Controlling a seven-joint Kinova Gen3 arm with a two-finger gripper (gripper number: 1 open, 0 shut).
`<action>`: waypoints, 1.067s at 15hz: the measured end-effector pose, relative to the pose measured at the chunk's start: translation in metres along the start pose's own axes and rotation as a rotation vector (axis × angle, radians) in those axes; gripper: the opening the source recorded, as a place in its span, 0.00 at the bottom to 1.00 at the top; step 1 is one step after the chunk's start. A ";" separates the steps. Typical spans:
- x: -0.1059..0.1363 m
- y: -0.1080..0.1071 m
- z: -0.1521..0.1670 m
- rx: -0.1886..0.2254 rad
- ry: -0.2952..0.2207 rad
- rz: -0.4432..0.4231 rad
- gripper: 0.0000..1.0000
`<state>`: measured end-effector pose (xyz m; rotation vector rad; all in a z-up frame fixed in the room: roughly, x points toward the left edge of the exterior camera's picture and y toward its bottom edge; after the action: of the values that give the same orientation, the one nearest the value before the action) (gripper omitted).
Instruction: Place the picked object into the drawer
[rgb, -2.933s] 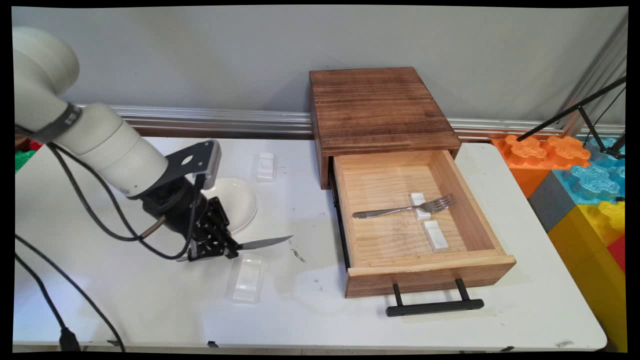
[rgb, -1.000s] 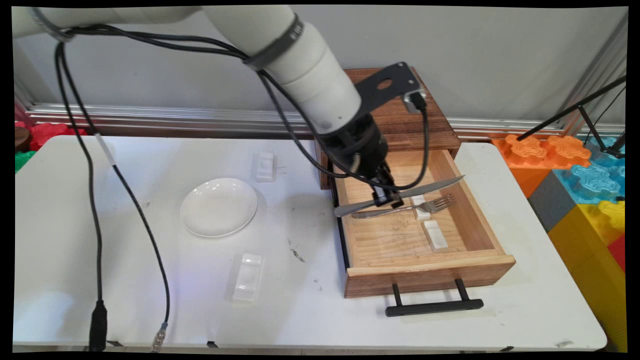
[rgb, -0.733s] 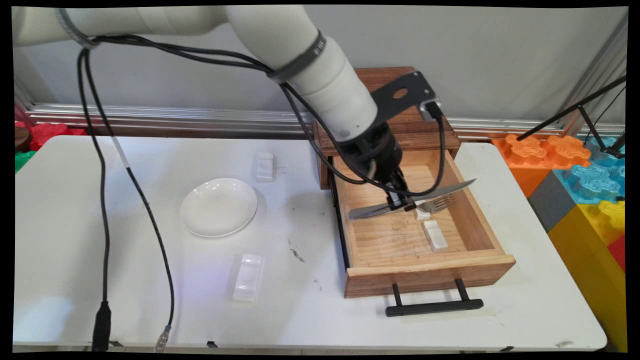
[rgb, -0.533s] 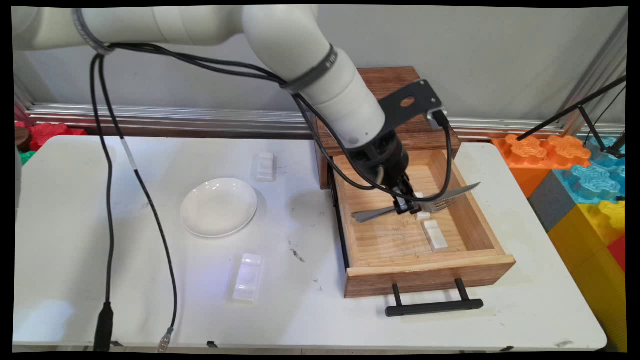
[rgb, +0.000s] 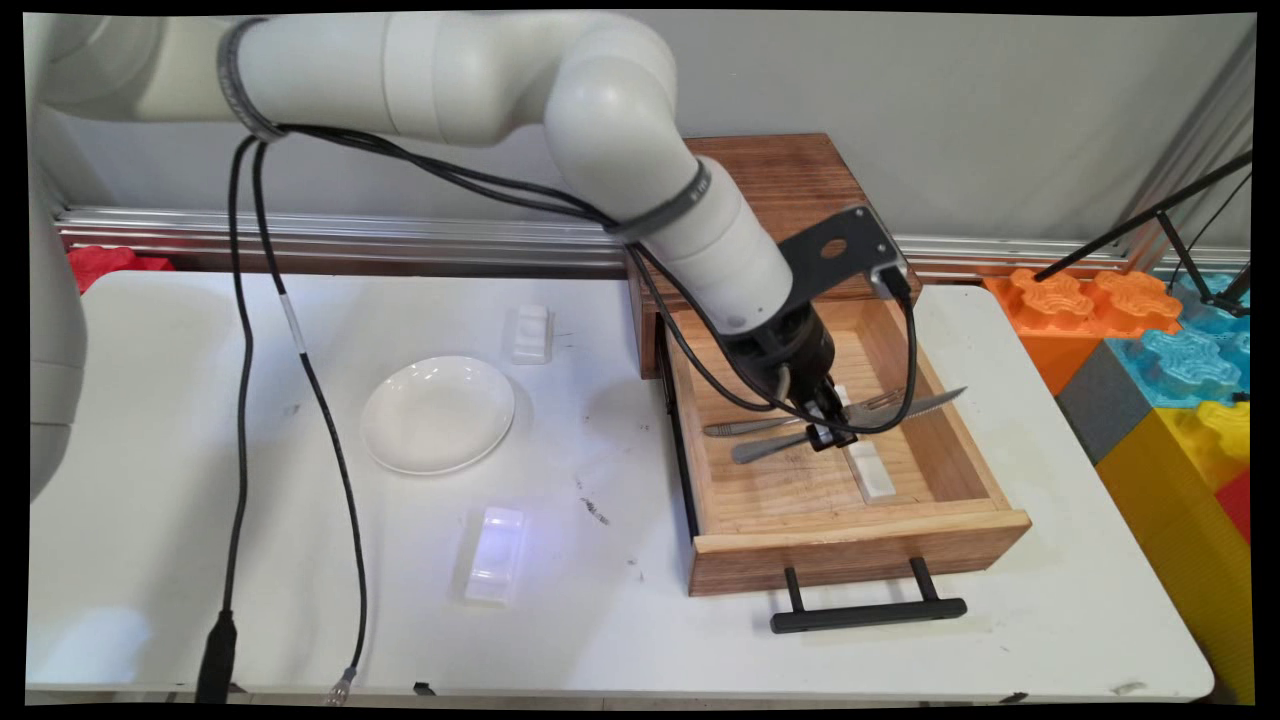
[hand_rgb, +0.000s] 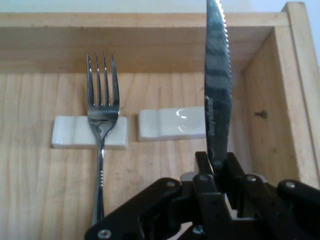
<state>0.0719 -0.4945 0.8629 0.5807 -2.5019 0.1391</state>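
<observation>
My gripper is shut on a serrated table knife, gripping it near the middle. It hangs above the open wooden drawer. The knife lies roughly level, blade toward the drawer's right wall, just in front of a fork that rests on a small white rest. In the hand view the gripper holds the knife blade pointing up the picture. The blade crosses the right end of a bare white rest. The fork lies parallel on the left rest.
The drawer sticks out of a dark wooden box and has a black handle. On the table lie a white plate, a white rest and a clear one. Coloured blocks stand past the right edge.
The arm has carried the knife from beside the plate across to the drawer. Over the last second it sank and shifted toward the drawer's front, just clear of the fork.
</observation>
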 end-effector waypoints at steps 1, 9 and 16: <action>-0.001 -0.001 0.006 0.001 0.001 -0.001 0.00; -0.013 -0.009 0.043 0.000 -0.005 -0.010 0.00; -0.023 -0.011 0.064 -0.012 -0.022 -0.014 0.00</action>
<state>0.0614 -0.5100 0.7968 0.5981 -2.5177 0.1134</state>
